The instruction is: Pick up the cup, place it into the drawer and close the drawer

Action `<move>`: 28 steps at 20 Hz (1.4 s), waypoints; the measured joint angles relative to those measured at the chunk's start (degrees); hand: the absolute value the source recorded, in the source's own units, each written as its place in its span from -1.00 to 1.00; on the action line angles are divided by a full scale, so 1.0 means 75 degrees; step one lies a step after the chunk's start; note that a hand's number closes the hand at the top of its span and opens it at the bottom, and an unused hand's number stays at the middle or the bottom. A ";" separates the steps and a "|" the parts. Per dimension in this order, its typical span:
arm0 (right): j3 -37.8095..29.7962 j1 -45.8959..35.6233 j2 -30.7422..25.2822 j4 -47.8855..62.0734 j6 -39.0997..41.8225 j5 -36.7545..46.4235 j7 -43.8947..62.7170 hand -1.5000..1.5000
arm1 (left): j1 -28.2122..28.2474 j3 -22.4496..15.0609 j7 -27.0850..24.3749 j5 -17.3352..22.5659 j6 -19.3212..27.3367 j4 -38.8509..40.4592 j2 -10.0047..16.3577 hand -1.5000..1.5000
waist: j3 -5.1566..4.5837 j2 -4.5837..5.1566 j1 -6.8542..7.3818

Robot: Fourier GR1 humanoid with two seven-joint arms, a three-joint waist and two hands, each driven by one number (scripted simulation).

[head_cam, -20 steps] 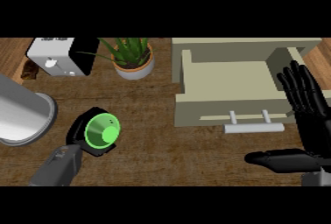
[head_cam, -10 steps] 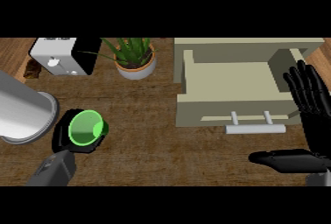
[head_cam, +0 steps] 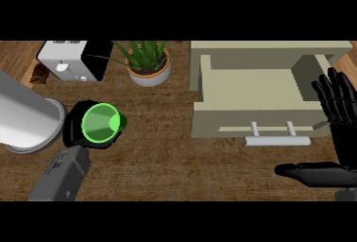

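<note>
The green cup (head_cam: 102, 124) sits at the left of the counter in my left hand (head_cam: 74, 133), whose black fingers curl round it. It is tilted so its mouth faces up toward me. The grey left forearm (head_cam: 61, 176) comes in from the lower left. The beige drawer (head_cam: 209, 90) stands pulled open at the upper right, with nothing visible inside. Its pale bar handle (head_cam: 276, 140) is on the near front. My right hand (head_cam: 342, 123) stays open at the right edge beside the drawer, fingers up and thumb (head_cam: 312, 173) pointing left.
A big silver cylinder (head_cam: 24, 118) lies at the far left, right beside the cup. A white and black appliance (head_cam: 73, 59) and a potted plant (head_cam: 148, 64) stand along the back. Brown countertop (head_cam: 188, 165) lies between the cup and the drawer.
My left hand, still holding the cup, has moved away from the lower edge and a little to the right. The right hand has kept its place.
</note>
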 measured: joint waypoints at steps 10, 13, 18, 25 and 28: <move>-0.0197 0.0137 -0.0058 0.0005 0.0059 -0.0068 -0.0035 -1.00 | -0.0530 -0.0907 0.1608 -0.0054 0.0921 -0.2856 -0.0761 1.00 | 0.0013 -0.0054 0.0117; -0.0195 0.0182 -0.0063 -0.0047 0.0084 -0.0053 -0.0038 -1.00 | -0.0917 -0.1173 0.2393 -0.0060 0.1345 -0.3578 -0.0987 1.00 | 0.0011 -0.0050 0.0095; -0.0274 0.0186 -0.0080 -0.0187 0.0121 -0.0196 0.0128 -1.00 | -0.1581 -0.1844 0.3632 -0.0080 0.2225 -0.4406 -0.1202 1.00 | 0.0009 -0.0037 0.0038; -0.0235 0.0073 -0.0023 0.0118 0.0140 -0.0065 -0.0134 -1.00 | -0.3002 -0.2562 0.4798 0.0007 0.3442 -0.4189 -0.1279 1.00 | 0.0008 0.0000 -0.0049; -0.0330 0.0010 -0.0109 0.0118 0.0233 -0.0193 -0.0069 -1.00 | -0.3517 -0.2791 0.4811 0.0186 0.3877 -0.3630 -0.1287 1.00 | 0.0007 0.0015 -0.0094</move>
